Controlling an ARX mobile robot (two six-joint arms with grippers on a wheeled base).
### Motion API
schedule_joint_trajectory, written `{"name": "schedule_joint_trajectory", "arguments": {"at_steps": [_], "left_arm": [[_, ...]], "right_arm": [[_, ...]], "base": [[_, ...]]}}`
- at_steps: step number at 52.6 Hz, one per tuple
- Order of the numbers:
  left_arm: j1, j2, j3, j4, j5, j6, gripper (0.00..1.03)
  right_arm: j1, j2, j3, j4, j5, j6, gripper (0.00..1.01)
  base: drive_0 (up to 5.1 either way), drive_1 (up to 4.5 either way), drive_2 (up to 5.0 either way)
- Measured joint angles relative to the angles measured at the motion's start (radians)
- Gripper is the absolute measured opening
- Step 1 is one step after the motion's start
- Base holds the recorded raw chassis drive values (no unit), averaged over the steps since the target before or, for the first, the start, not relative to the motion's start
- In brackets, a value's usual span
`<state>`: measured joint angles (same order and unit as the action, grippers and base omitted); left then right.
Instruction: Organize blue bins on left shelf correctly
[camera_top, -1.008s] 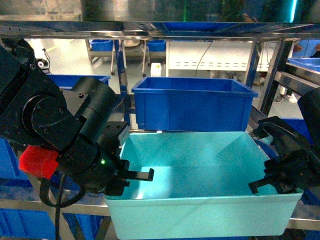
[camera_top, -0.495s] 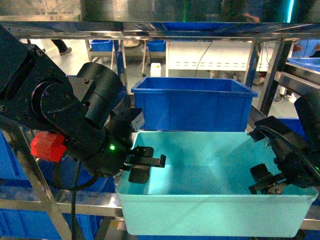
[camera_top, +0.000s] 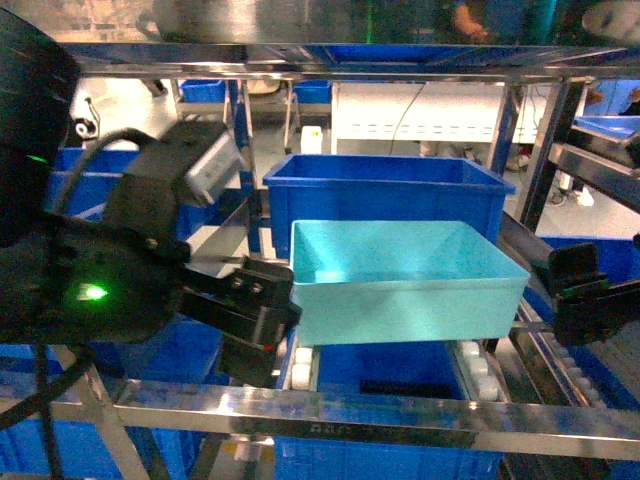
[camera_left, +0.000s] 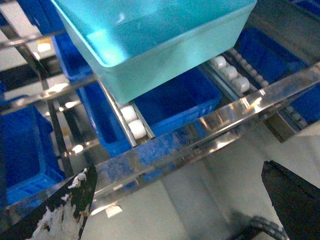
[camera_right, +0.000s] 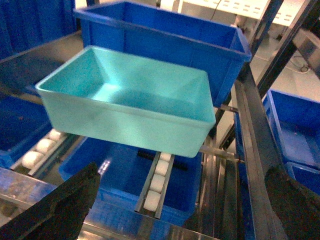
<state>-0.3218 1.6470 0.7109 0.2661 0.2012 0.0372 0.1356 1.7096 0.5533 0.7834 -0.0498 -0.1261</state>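
Sitting on the roller tracks (camera_right: 155, 187) of the left shelf (camera_top: 300, 408): the turquoise bin (camera_top: 405, 280), straight ahead of both grippers and a little above them, beyond the front rail. Standing just in front of the darker royal-blue bin (camera_top: 385, 205), near it, contact not discernible.

Left gripper (camera_left: 175, 200): hanging spread wide, nothing between the fingers, front rail crossing below its view, bin up ahead. Right gripper (camera_right: 195, 205): likewise gaping and carrying nothing, bin ahead and slightly to its left. In the head view, both pulled clear of the bin, left gripper (camera_top: 250, 315) near its left front corner, right gripper (camera_top: 585, 295) off its right end.

Long axis of the bin running crosswise between the two grippers, short ends toward the side rails. Left arm reading as the nearer, though only by a little. Any further nudge deeper along the rollers probably calling for a push on the near long wall.

Bin itself: light turquoise, smooth tapered walls, rolled rim, empty inside, sitting level and upright, shallower than the blue one behind. More royal-blue bins showing on the level beneath.
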Motion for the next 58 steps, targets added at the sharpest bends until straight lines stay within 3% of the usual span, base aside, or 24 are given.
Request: {"name": "schedule_joint_trajectory", "arguments": {"at_steps": [2,4,6,17,22,30,32,34,37,44,53,56,58], "left_arm": [[0.021,-0.208,-0.159,0.059,-0.038,0.008,0.98],[0.023,-0.433,-0.251,-0.021,-0.082,-0.017,0.98],[0.03,-0.674,-0.282,-0.105,-0.154,-0.04,0.98],[0.054,-0.924,-0.259,-0.255,-0.311,-0.09,0.98],[0.048,-0.948,-0.249,-0.255,-0.324,-0.094,0.98],[0.048,-0.938,-0.247,-0.258,-0.325,-0.095,0.98],[0.038,-0.939,-0.279,-0.144,-0.374,-0.085,0.93],[0.047,-0.978,-0.345,-0.011,-0.435,-0.068,0.82],[0.085,-1.024,-0.417,0.063,-0.436,-0.059,0.7],[0.137,-1.083,-0.483,0.072,-0.39,-0.055,0.46],[0.203,-1.177,-0.568,0.061,-0.323,-0.055,0.04],[0.214,-1.196,-0.578,0.055,-0.313,-0.053,0.02],[0.248,-1.215,-0.588,0.043,-0.261,-0.053,0.02]], "right_arm": [[-0.007,-0.197,-0.162,0.025,-0.01,0.048,0.98],[-0.008,-0.446,-0.249,-0.137,-0.011,0.078,0.98],[-0.012,-0.729,-0.243,-0.329,0.009,0.109,0.98],[-0.08,-1.008,-0.166,-0.639,0.027,0.137,0.98],[-0.093,-1.075,-0.146,-0.723,0.047,0.14,0.98],[-0.105,-1.07,-0.139,-0.716,0.06,0.141,0.98],[-0.119,-1.072,-0.17,-0.61,0.048,0.135,0.92],[-0.13,-1.106,-0.221,-0.518,0.05,0.133,0.81],[-0.136,-1.146,-0.276,-0.485,0.051,0.133,0.68],[-0.136,-1.189,-0.343,-0.476,0.05,0.132,0.44],[-0.136,-1.276,-0.419,-0.48,0.05,0.131,0.02],[-0.136,-1.29,-0.431,-0.485,0.05,0.129,0.02],[-0.136,-1.302,-0.44,-0.494,0.05,0.128,0.02]], "base": [[0.0,0.0,0.0],[0.0,0.0,0.0],[0.0,0.0,0.0],[0.0,0.0,0.0],[0.0,0.0,0.0],[0.0,0.0,0.0],[0.0,0.0,0.0],[0.0,0.0,0.0],[0.0,0.0,0.0],[0.0,0.0,0.0],[0.0,0.0,0.0],[0.0,0.0,0.0],[0.0,0.0,0.0]]}}
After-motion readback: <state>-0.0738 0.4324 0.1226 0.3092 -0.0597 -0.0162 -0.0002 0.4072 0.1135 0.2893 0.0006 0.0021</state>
